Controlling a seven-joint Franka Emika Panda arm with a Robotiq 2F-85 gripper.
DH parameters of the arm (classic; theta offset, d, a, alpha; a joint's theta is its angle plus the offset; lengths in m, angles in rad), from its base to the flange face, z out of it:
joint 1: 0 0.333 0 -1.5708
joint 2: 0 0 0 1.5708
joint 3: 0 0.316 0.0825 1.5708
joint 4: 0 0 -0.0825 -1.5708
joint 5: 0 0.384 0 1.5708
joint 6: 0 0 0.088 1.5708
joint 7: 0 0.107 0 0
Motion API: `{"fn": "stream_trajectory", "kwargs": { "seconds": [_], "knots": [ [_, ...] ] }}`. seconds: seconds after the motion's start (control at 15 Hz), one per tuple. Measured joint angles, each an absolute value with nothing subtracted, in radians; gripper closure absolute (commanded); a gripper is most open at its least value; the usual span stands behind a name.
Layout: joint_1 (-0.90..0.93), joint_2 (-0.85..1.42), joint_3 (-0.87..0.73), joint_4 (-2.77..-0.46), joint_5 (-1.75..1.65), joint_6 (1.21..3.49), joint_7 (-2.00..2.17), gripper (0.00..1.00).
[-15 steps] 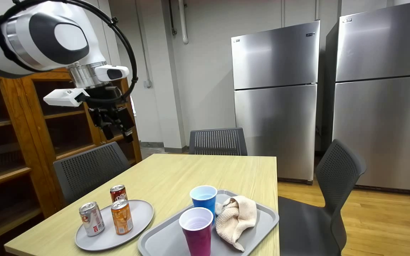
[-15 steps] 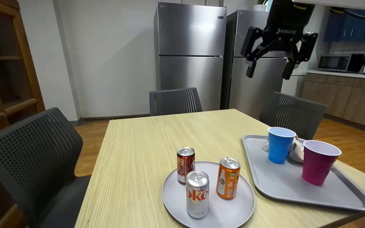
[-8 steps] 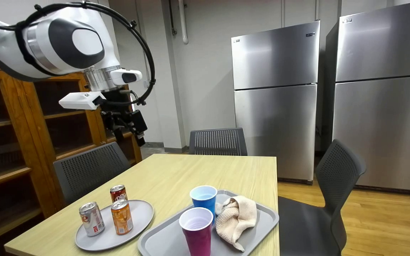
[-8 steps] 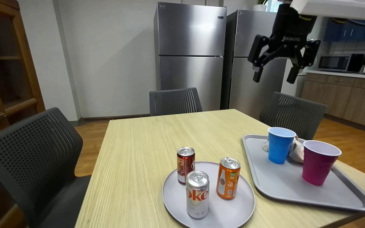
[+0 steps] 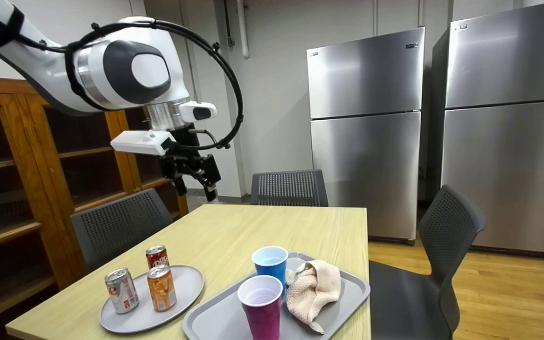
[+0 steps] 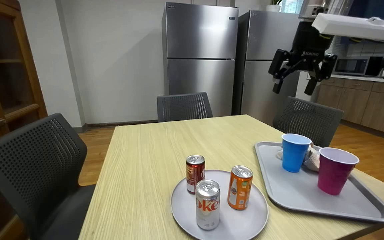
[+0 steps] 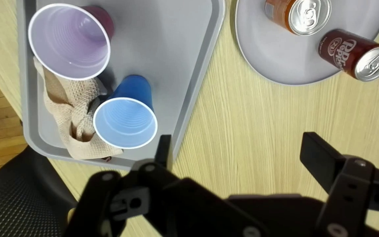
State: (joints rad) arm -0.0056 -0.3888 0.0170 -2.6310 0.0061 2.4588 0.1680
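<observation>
Exterior views share the table (image 5: 253, 231); wrist view faces down.

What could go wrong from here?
The open gripper could clip the blue plastic cup, which looks empty and likely tips easily.
The Dr Pepper can stands near the rim of the plate; a nudge might tip it off.
The crumpled cloth lies beside that cup; snagging it might disturb the cup.

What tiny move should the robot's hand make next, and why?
Perhaps shift sideways toward the blue cup. The hand hangs open and empty above the table, and in the wrist view that cup looks closest, yet sits outside the gap between its fingers.
</observation>
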Motion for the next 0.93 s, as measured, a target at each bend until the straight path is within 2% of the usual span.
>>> {"fn": "stream_trajectory", "kwargs": {
  "seconds": [0.93],
  "knots": [
    [-0.043,-0.017,-0.027,-2.456,-0.081,2.603,0.168,0.0]
  ]
}}
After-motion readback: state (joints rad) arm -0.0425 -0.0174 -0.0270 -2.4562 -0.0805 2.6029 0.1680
